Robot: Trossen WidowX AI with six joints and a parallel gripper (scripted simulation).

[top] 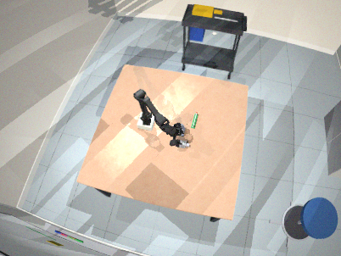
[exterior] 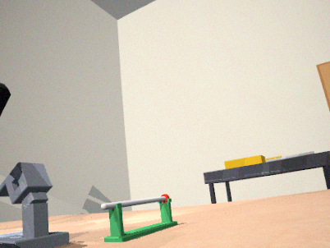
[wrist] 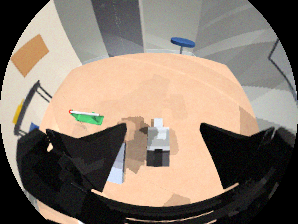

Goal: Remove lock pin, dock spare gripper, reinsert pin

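The lock pin (exterior: 135, 202) (wrist: 86, 113) (top: 194, 121), grey with a red end, lies across the two posts of the green rack (exterior: 148, 231) (wrist: 90, 119). The grey mount (exterior: 35, 218) stands left of the rack with its tilted socket (exterior: 34, 176) on top; no pin shows through it. In the wrist view the mount's base (wrist: 118, 170) is mostly hidden behind a finger. The spare gripper (top: 183, 144) (wrist: 158, 142), pale and dark grey, lies on the table. My gripper (wrist: 164, 127) is open and empty, above the spare gripper, which shows between the fingers from above without contact that I can see.
The arm's white base (top: 145, 123) stands on the wooden table (top: 212, 169). The mount is close beside my gripper, on the rack's side. A dark cart (top: 212, 57) (exterior: 272, 172) with a yellow box (top: 203, 11) (exterior: 245, 162) and a blue stool (top: 319, 218) (wrist: 183, 42) stand off the table.
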